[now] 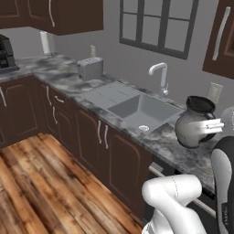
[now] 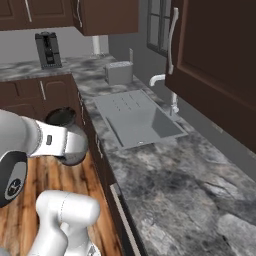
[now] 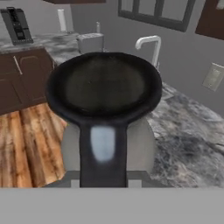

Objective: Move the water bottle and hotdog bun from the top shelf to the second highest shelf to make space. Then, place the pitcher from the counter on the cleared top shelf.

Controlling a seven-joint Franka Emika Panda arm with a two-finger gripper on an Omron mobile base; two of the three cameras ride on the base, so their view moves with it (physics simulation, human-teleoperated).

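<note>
The pitcher [image 1: 193, 124] is a bulbous silver-grey vessel with a black rim, and it hangs above the counter [image 1: 171, 148] to the right of the sink. My gripper [image 1: 214, 124] is shut on its handle side. In the hand view the pitcher [image 3: 105, 85] sits right in front of the camera, its black mouth wide and its dark handle running down between my fingers. From the right base view the pitcher [image 2: 67, 131] peeks out behind my forearm, over the counter's front edge [image 2: 107, 165]. The water bottle, the hotdog bun and both shelves are out of view.
A steel sink [image 1: 137, 109] with a curved faucet [image 1: 159, 73] lies left of the pitcher. A boxy toaster [image 1: 90, 68] and a black coffee machine [image 1: 5, 54] stand farther along. Dark wall cabinets [image 2: 215, 65] hang overhead. Wooden floor [image 1: 45, 183] spreads before the cabinet fronts.
</note>
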